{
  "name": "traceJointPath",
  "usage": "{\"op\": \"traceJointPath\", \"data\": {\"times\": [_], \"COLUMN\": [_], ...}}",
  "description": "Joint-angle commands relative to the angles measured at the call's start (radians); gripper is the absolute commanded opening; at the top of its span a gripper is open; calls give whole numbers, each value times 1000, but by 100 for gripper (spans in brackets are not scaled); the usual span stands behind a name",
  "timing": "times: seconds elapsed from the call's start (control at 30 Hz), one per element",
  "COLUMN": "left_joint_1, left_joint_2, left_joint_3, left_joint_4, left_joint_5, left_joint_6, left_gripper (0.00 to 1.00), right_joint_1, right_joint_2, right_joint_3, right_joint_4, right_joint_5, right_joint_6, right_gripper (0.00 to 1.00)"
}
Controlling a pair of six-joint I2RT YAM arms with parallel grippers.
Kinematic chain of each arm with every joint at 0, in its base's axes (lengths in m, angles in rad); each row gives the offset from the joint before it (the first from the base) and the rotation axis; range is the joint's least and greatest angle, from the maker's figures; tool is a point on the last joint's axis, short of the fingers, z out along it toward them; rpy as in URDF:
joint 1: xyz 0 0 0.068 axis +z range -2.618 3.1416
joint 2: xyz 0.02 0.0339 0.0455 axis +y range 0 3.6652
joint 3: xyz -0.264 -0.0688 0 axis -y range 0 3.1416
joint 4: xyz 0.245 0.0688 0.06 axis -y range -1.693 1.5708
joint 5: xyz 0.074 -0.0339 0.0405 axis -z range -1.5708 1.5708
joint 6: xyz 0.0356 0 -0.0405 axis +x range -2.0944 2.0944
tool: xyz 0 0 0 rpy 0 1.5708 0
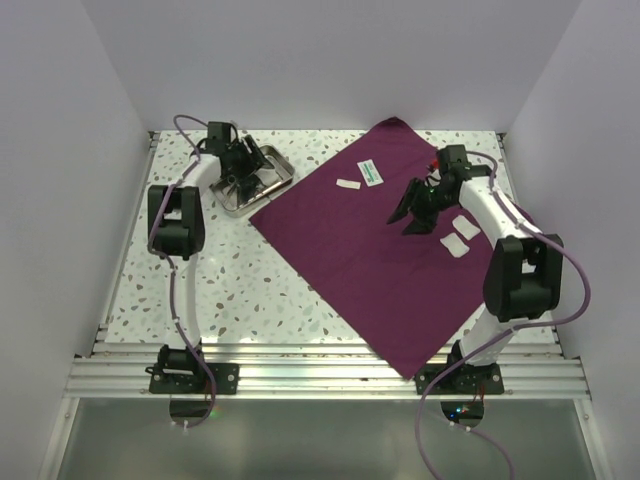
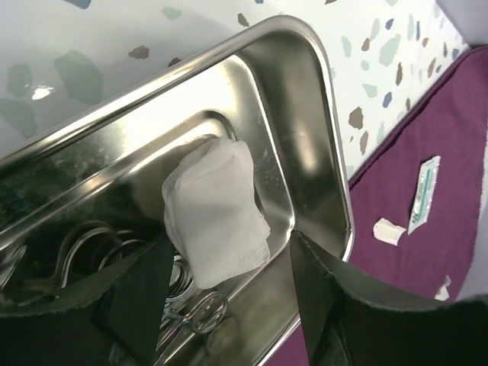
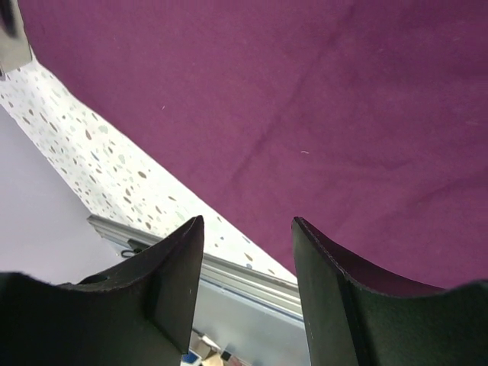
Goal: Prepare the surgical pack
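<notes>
Each arm is built of white tubular links joined by boxy black joint housings, as is seen on the left arm (image 1: 178, 215) and the right arm (image 1: 520, 272). A lilac cable (image 1: 181, 300) is run along the left arm from its black base plate (image 1: 192, 378). A second lilac cable (image 1: 587, 288) is looped beside the right arm. A small red mark (image 1: 432, 166) is shown near the right wrist. The fingers (image 3: 171, 282) are moulded in matte black, flat-faced and tapered.
</notes>
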Motion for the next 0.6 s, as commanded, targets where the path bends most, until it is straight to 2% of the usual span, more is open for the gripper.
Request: {"op": "traceJointPath", "data": {"times": [0.0, 0.17, 0.27, 0.37, 0.47, 0.57], "left_joint_1": [-8, -57, -89, -111, -132, -134], "left_joint_2": [-82, -183, -235, -289, -377, -440], "left_joint_3": [4, 2, -27, -68, -180, -265], "left_joint_4": [-112, -135, -124, -124, -88, -89], "left_joint_5": [-125, -266, -303, -282, -234, -144], "left_joint_6": [72, 155, 199, 195, 169, 158], "left_gripper": [66, 66, 66, 66, 66, 65], "right_joint_1": [-42, -177, -347, -419, -494, -530], "right_joint_2": [-63, -103, -169, -214, -257, -280], "right_joint_3": [-17, -123, -256, -336, -395, -444], "right_joint_4": [7, 39, 91, 89, 65, 87], "right_joint_5": [41, 85, 87, 103, 131, 140], "right_joint_6": [14, 20, 21, -37, -94, -115], "right_gripper": [54, 54, 52, 50, 46, 43]}}
